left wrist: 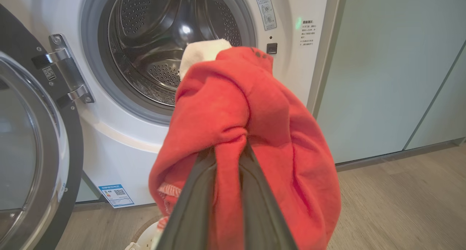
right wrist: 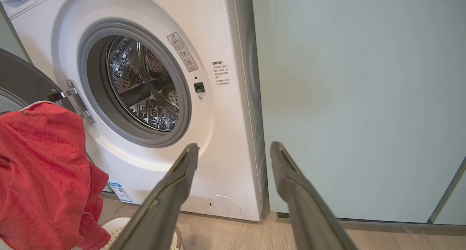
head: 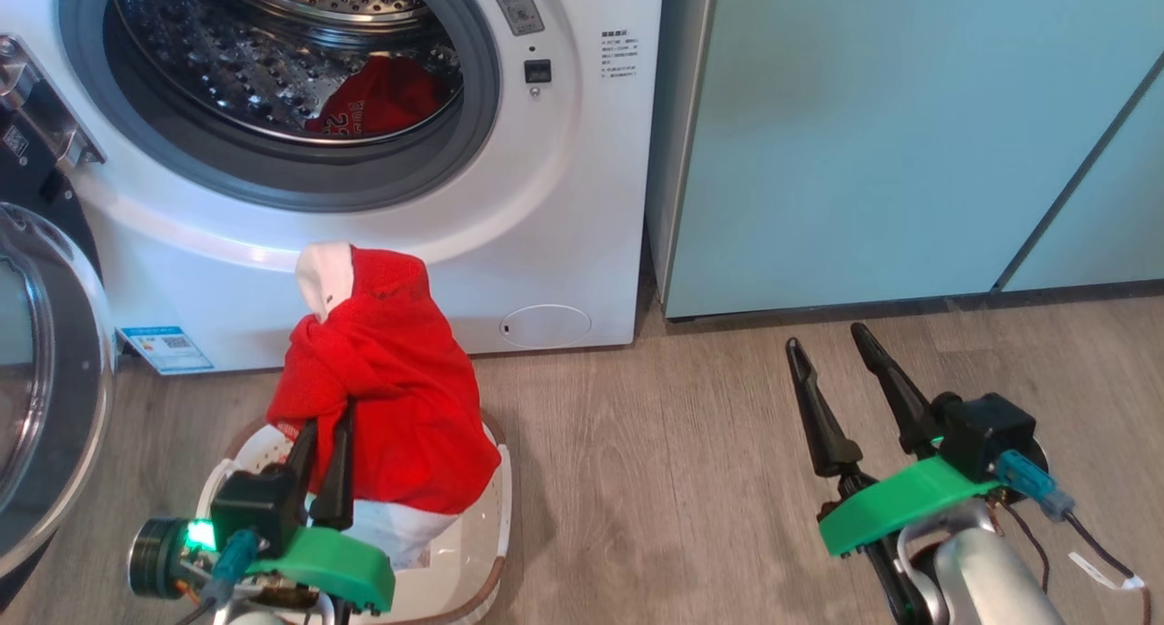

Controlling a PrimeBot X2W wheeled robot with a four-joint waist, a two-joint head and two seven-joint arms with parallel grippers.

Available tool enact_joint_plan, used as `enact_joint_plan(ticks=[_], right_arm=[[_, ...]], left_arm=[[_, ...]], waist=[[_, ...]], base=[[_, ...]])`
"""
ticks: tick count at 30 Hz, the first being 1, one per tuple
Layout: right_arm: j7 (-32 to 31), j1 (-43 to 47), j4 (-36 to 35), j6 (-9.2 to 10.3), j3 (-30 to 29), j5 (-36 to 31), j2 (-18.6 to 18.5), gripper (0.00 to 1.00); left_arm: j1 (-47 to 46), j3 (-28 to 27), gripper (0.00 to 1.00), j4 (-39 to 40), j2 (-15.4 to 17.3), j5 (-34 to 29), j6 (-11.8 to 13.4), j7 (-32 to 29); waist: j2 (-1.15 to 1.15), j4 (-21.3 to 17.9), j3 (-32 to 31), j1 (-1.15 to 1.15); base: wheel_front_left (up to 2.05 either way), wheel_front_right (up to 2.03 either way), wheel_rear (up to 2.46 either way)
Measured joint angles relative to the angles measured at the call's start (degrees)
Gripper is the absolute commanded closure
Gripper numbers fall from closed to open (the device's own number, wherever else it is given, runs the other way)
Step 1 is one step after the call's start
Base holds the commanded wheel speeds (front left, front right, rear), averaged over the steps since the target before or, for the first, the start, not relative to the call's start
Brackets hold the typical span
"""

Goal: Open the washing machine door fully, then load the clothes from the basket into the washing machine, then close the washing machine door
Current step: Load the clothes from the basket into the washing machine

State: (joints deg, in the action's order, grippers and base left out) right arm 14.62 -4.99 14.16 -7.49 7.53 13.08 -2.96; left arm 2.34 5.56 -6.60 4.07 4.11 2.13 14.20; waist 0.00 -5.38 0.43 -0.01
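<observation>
The white washing machine (head: pixel 546 197) stands with its black-rimmed glass door (head: pixel 45 370) swung wide to the left. One red garment (head: pixel 386 97) lies inside the steel drum. My left gripper (head: pixel 323 425) is shut on a red garment with a white collar (head: pixel 391 379), lifted above the cream basket (head: pixel 477 552) on the floor. In the left wrist view the fingers (left wrist: pixel 189 199) pinch a fold of the red garment (left wrist: pixel 255 115) in front of the drum opening (left wrist: pixel 160 42). My right gripper (head: pixel 832 338) hovers open over the floor, holding nothing, fingers (right wrist: pixel 174 184) spread.
Pale teal cabinets (head: pixel 909 125) stand right of the machine. Wood floor (head: pixel 655 461) lies between the basket and my right arm. The door hinge (left wrist: pixel 67 75) juts at the opening's left edge. A blue sticker (head: pixel 165 349) and round filter cap (head: pixel 546 326) mark the machine's lower front.
</observation>
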Motion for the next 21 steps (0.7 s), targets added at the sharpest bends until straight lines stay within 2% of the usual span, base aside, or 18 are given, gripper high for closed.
enact_joint_plan(ticks=[14,21], right_arm=[[0.0,-0.03,-0.1,0.0,-0.02,0.19,0.01,0.0],[0.0,-0.66,-1.74,0.0,-0.11,0.46,0.01,0.0]], left_arm=[[-0.16,-1.45,1.0,0.03,-0.56,-0.66,-1.25,0.0],[-4.57,-2.24,1.0,1.21,-0.76,-1.08,-2.97,0.0]], waist=[[0.0,-0.81,0.81,0.0],[0.0,-1.54,5.87,0.0]], base=[[0.0,0.0,0.0],[0.0,0.0,0.0]])
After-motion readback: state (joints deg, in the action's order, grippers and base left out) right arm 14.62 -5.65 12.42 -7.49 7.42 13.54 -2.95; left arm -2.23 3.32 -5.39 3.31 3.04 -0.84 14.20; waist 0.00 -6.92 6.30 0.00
